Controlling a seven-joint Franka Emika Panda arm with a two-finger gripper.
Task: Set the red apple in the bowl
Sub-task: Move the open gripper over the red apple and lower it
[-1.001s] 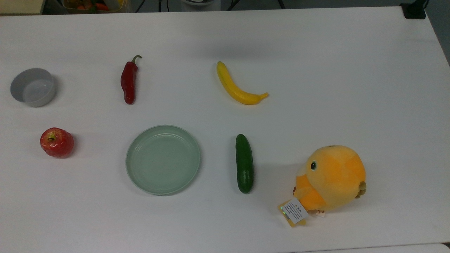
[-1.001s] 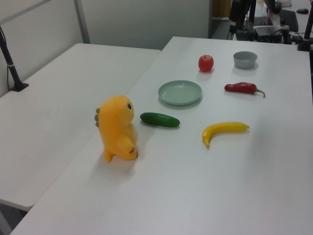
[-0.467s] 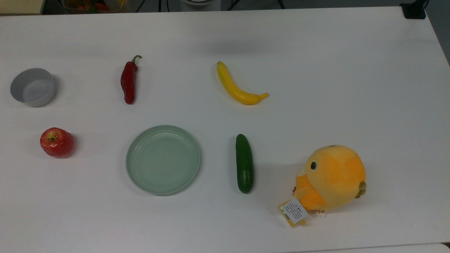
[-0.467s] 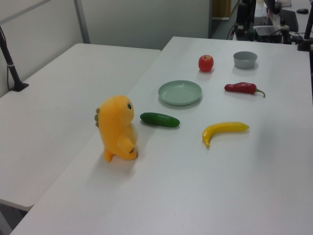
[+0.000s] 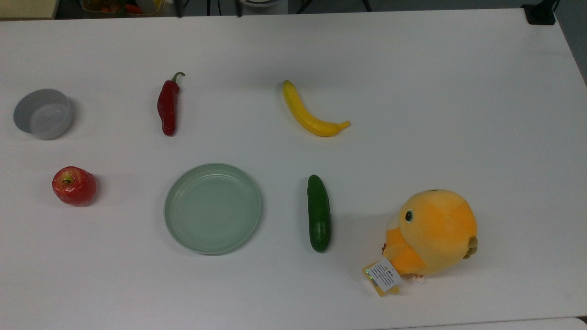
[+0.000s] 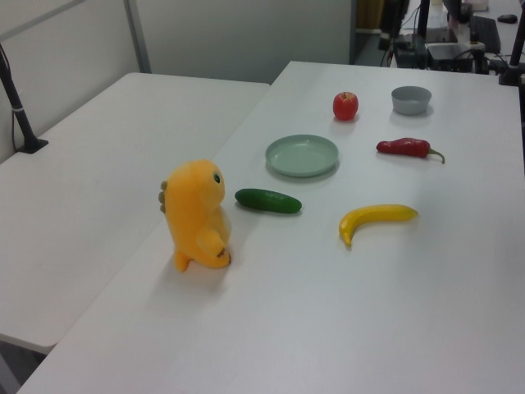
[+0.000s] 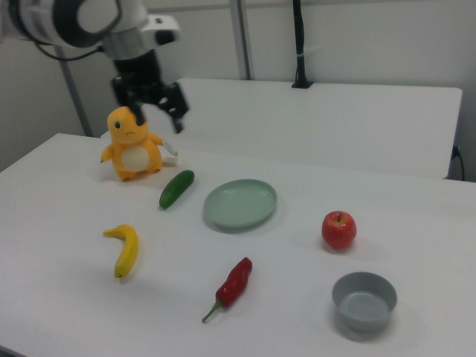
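The red apple (image 5: pixel 73 185) (image 6: pixel 345 106) (image 7: pixel 338 229) stands upright on the white table near the top view's left edge. The empty grey bowl (image 5: pixel 42 114) (image 6: pixel 411 99) (image 7: pixel 364 300) sits a short way from it, above it in the top view and in front of it in the right view. In the right view my gripper (image 7: pixel 159 119) hangs open in the air at the upper left, above the plush toy and far from the apple. Nothing is between its fingers.
A pale-green plate (image 5: pixel 213 207) lies mid-table, a red chili pepper (image 5: pixel 168 107) and a banana (image 5: pixel 312 114) beyond it, a cucumber (image 5: pixel 318 213) beside it. An orange plush toy (image 5: pixel 431 233) stands at the top view's lower right. A second white table (image 6: pixel 98 156) adjoins.
Dark arm parts beyond the table's far end in the left view have shifted slightly. The apple, the bowl and the other objects lie where they were.
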